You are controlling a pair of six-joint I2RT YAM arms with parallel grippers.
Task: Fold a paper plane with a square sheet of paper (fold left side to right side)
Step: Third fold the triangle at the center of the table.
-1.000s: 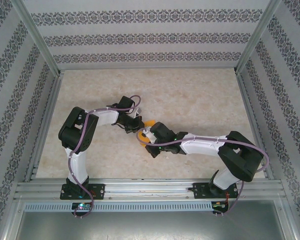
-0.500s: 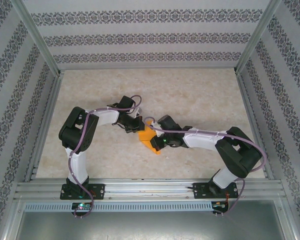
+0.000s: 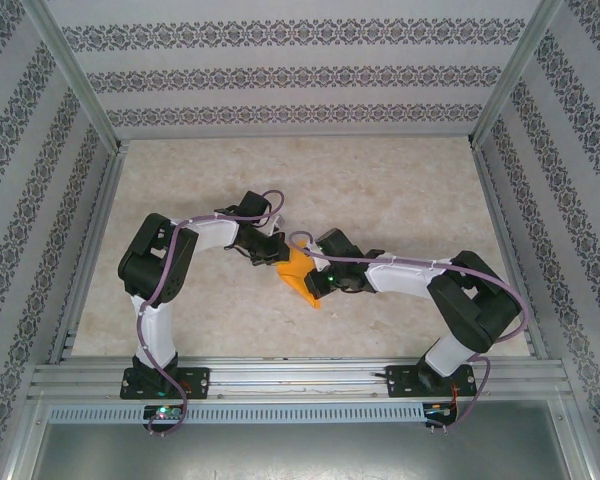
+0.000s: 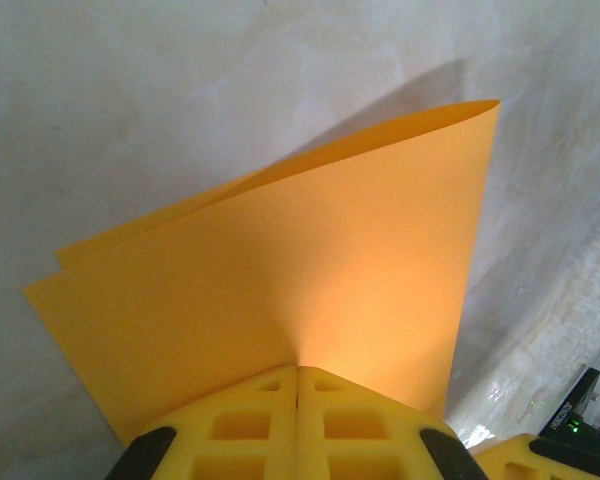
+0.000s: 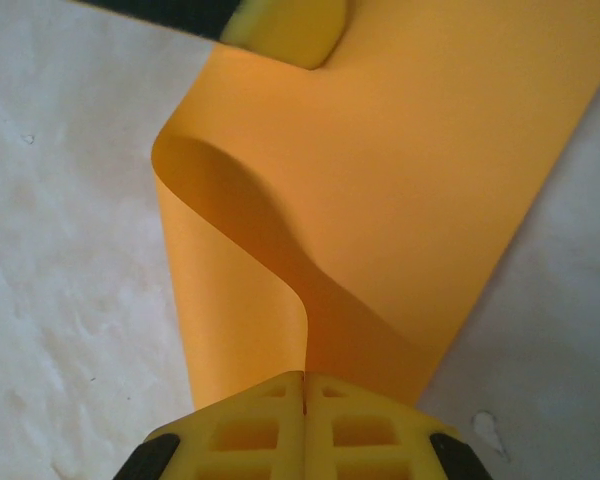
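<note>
Your left gripper and right gripper each pinch an edge of the bowed, doubled-over square sheet of paper

White links and black joints, looped purple cables, yellow grid-moulded pincer fingers
</note>
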